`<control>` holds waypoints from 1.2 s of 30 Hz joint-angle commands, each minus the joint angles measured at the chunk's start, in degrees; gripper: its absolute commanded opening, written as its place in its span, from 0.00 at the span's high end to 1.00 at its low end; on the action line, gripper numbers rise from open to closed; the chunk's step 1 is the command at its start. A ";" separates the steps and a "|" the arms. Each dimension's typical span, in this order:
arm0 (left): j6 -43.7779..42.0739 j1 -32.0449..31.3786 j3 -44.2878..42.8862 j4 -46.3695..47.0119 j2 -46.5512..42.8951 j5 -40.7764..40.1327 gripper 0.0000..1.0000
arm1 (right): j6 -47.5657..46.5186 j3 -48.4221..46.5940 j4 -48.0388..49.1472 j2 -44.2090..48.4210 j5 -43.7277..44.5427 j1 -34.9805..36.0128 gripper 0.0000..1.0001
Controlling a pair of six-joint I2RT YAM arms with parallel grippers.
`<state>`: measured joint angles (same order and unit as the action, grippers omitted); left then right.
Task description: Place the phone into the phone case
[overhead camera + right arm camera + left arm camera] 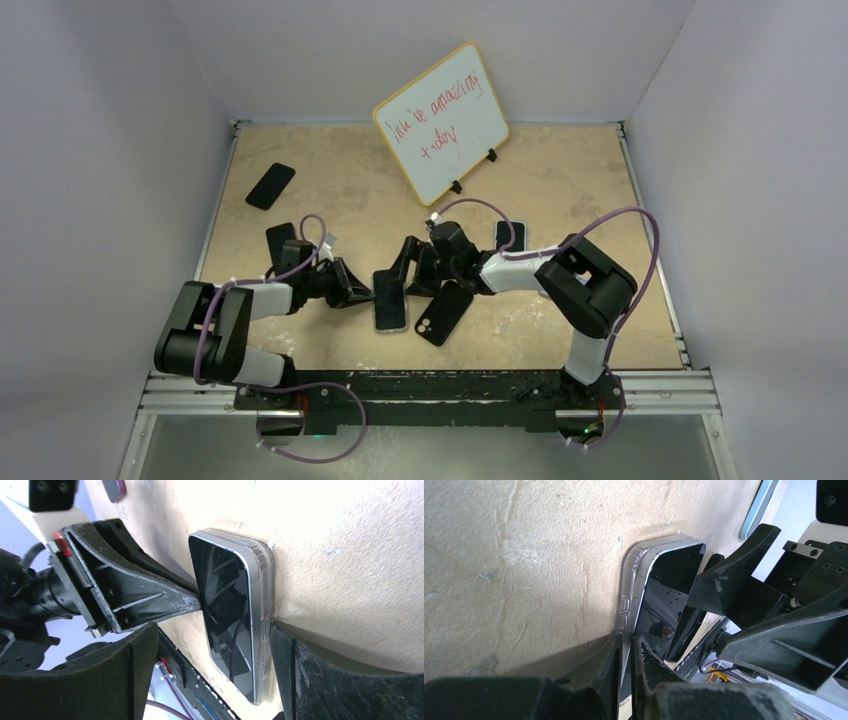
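On table (560, 200): glossy black phone (222, 605) in clear phone case (261, 575) | left hand (626, 647) clamps its edge | right hand (211, 632) apart

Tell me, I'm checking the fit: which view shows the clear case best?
Right wrist: the clear case lines one long edge of the phone. Left wrist shows one corner and edge; top external shows a dark slab with a thin pale rim.

The tan table (560, 190) carries a cased phone (389, 300) centrally, a black phone (270, 186) far left, and a whiteboard (441, 122) (red scrawl) behind.
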<state>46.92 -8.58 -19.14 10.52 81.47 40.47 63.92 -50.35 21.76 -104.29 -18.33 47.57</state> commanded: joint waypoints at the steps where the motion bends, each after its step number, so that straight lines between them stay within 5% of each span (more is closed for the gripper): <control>1: 4.21 -1.53 0.92 3.90 -0.48 3.33 0.85 | 3.80 0.52 18.92 0.97 -5.05 0.77 0.19; 13: 0.86 -1.53 0.19 1.16 -0.17 1.81 0.68 | 2.54 2.34 25.20 -0.27 -11.28 0.63 0.20; 25: -0.54 -1.53 -0.55 -0.33 0.08 0.11 0.69 | -8.27 0.69 9.75 -1.60 -13.79 0.61 0.25; 31: -1.23 -1.53 -0.71 -0.88 0.51 -0.58 0.69 | -11.34 -0.48 5.96 -1.97 -13.54 0.59 0.44; 36: -1.51 -1.53 -0.82 -1.80 -0.08 -1.18 0.69 | -11.86 0.45 4.59 -0.64 -11.25 0.59 0.78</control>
<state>47.64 -9.82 -18.92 9.34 81.43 41.98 53.76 -48.64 27.55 -106.76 -29.56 47.94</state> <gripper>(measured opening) 0.309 0.327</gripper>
